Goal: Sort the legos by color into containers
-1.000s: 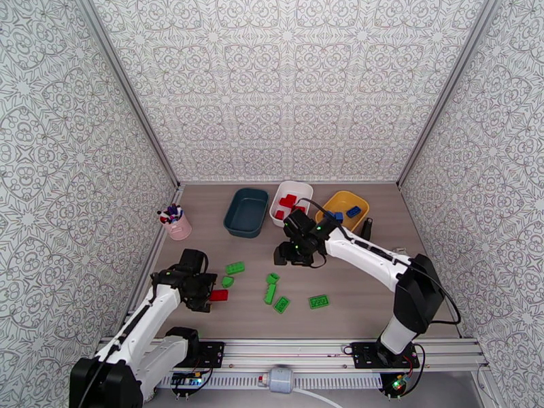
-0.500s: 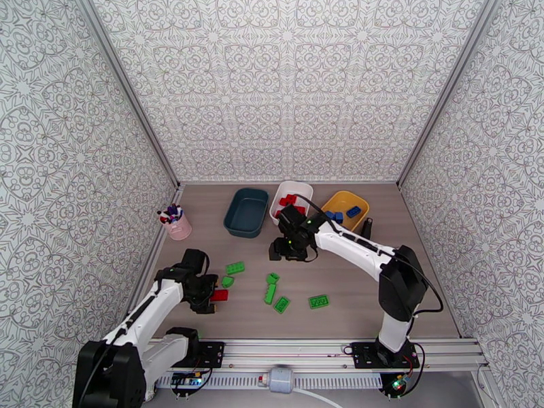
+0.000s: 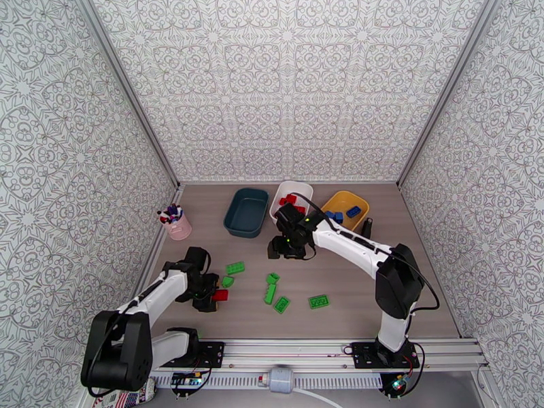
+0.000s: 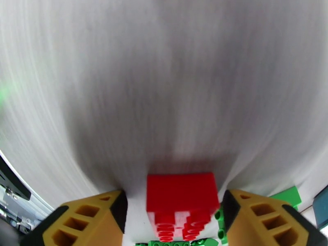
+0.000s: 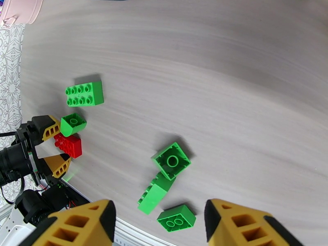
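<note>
Nearest the arm bases, the left claw point(image 3: 215, 298) sits low on the worktop point(image 3: 360, 280). It is released, and its yellow fingers point(image 4: 88, 218) straddle a red lego brick point(image 4: 181, 193) with a gap on either side. A small rounded green piece point(image 5: 74, 124) lies just beside that brick. Five more green legos point(image 3: 270, 293) are scattered loose across the middle of the wood. Farther back the right claw point(image 3: 275, 251) hangs above bare worktop, spread wide and gripping nothing. A pink cup of pens point(image 3: 179, 226) stands near the left wall. Along the far edge three containers sit side by side. The dark teal tray point(image 3: 245, 213) shows its bare floor. The white tray point(image 3: 300, 185) holds red bricks point(image 3: 288, 199), partly hidden by the right arm. The yellow tray point(image 3: 343, 194) holds blue bricks point(image 3: 353, 211).
</note>
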Tool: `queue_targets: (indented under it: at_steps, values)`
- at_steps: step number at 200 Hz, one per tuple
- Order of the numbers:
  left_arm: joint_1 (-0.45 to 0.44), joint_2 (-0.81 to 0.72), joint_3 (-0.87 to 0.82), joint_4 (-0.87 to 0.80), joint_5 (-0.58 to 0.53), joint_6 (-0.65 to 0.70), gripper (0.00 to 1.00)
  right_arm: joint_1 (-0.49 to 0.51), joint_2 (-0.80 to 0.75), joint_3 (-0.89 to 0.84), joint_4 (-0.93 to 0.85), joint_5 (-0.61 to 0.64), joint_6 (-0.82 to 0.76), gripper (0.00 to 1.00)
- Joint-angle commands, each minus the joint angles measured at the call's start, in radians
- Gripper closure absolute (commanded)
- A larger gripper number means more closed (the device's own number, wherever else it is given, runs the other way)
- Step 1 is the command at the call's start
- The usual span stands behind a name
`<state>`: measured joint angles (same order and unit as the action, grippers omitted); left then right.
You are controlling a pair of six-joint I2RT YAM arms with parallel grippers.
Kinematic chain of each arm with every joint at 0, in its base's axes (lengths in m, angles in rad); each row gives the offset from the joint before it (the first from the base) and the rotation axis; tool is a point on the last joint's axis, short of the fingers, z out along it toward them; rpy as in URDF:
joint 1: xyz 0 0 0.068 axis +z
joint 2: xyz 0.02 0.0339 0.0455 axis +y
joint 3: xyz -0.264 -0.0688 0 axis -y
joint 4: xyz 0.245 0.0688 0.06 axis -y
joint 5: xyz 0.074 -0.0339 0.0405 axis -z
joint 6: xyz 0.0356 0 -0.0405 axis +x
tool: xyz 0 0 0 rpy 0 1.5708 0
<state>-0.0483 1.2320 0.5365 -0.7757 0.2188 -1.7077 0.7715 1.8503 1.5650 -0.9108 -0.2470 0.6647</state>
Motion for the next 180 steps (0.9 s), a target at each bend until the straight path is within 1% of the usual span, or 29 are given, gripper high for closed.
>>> queue_targets:
  at_steps: [1,17,40,61,76,88,102,108,117,123,133,144,162,180]
  values:
    - [0.015,0.021,-0.053,0.095,0.014,0.007,0.46,-0.012,-0.007,0.001,-0.010,0.000,-0.008,0.38]
    - [0.023,-0.015,-0.061,0.083,0.005,0.009,0.54,-0.018,-0.019,-0.012,-0.007,0.003,-0.008,0.38]
    - [0.042,-0.121,-0.051,0.001,-0.030,0.026,0.63,-0.031,-0.039,-0.031,-0.004,0.007,-0.010,0.38]
    - [0.086,-0.236,-0.044,-0.082,-0.039,0.053,0.66,-0.050,-0.058,-0.046,-0.004,0.013,-0.015,0.38]
    - [0.123,-0.319,-0.031,-0.129,-0.045,0.079,0.67,-0.070,-0.075,-0.055,-0.006,0.017,-0.018,0.38]
    - [0.148,-0.367,-0.022,-0.139,-0.038,0.105,0.67,-0.091,-0.087,-0.061,-0.006,0.016,-0.023,0.38]
    - [0.168,-0.387,-0.005,-0.117,-0.016,0.147,0.69,-0.120,-0.098,-0.069,-0.005,0.007,-0.025,0.38]
    - [0.168,-0.382,0.003,-0.089,-0.005,0.173,0.69,-0.137,-0.103,-0.072,-0.002,0.000,-0.025,0.38]
    - [0.167,-0.360,0.013,-0.003,0.022,0.219,0.68,-0.163,-0.110,-0.077,0.005,-0.017,-0.025,0.38]
    - [0.165,-0.335,0.023,0.051,0.073,0.252,0.68,-0.178,-0.115,-0.080,0.011,-0.030,-0.023,0.38]
    - [0.142,-0.274,0.076,0.073,0.089,0.311,0.69,-0.210,-0.124,-0.090,0.028,-0.060,-0.016,0.38]
    - [0.099,-0.188,0.174,0.057,0.075,0.396,0.69,-0.247,-0.133,-0.102,0.048,-0.095,-0.005,0.38]
    - [0.003,-0.037,0.364,0.014,0.046,0.510,0.69,-0.299,-0.151,-0.124,0.080,-0.138,0.014,0.38]
    - [-0.091,0.074,0.515,0.059,0.036,0.586,0.68,-0.338,-0.167,-0.135,0.090,-0.157,0.017,0.38]
